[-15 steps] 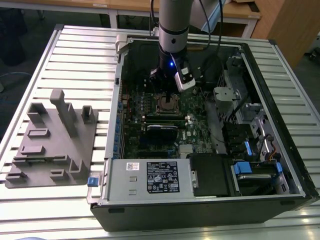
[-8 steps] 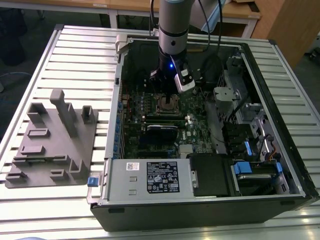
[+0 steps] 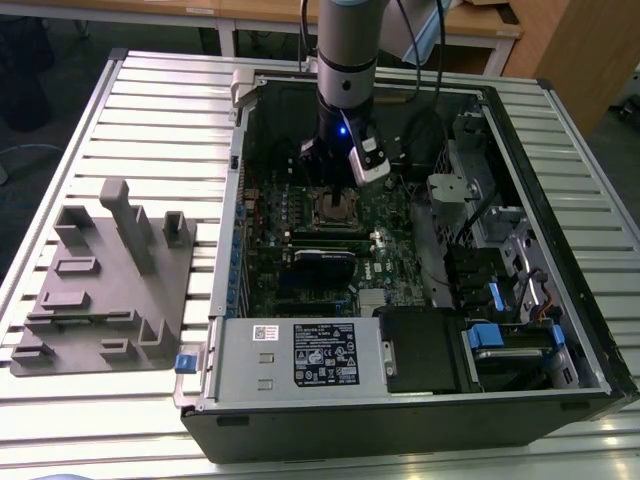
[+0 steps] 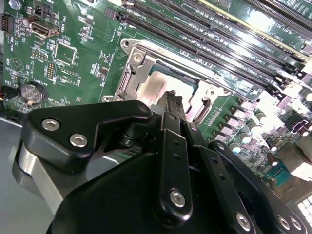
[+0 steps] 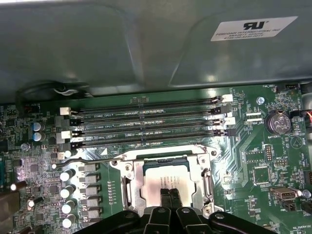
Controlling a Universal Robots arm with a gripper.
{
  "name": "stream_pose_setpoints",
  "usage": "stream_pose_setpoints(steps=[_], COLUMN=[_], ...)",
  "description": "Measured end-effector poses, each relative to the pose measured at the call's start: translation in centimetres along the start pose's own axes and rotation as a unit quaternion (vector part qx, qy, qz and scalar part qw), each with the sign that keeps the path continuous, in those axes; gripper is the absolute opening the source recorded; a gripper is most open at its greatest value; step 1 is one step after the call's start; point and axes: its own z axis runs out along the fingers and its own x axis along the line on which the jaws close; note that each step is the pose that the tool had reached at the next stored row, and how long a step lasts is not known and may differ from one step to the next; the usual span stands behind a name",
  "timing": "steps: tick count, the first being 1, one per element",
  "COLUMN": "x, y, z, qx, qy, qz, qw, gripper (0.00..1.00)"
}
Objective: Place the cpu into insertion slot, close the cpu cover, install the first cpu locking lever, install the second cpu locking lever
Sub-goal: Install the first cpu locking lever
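The insertion slot sits in the middle of the green board inside the open computer case. The cpu lies flat in it, its silvery top showing. The cpu cover appears to lie down around the chip as a shiny frame. My gripper hangs right over the chip, its two black fingers pressed together with nothing between them, tips at or just above the chip's top. I cannot tell how the locking levers stand.
Several long black memory slots run just beside the socket. The case's metal wall rises behind them. A row of capacitors stands on the socket's other side. Outside the case, a grey fixture block lies at the exterior view's left.
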Motion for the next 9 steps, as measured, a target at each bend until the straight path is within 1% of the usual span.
stream_pose_setpoints(steps=[3,6,9], x=[-0.03,-0.07,-0.11], y=[0.04,0.09,0.14], z=[-0.56,-1.33,-1.96], qx=[0.0,0.0,0.0001], qy=[0.0,0.0001,0.0002], qz=[0.0,0.0,0.0], qw=[1.0,1.0,1.0], gripper=[0.11,0.11,0.11])
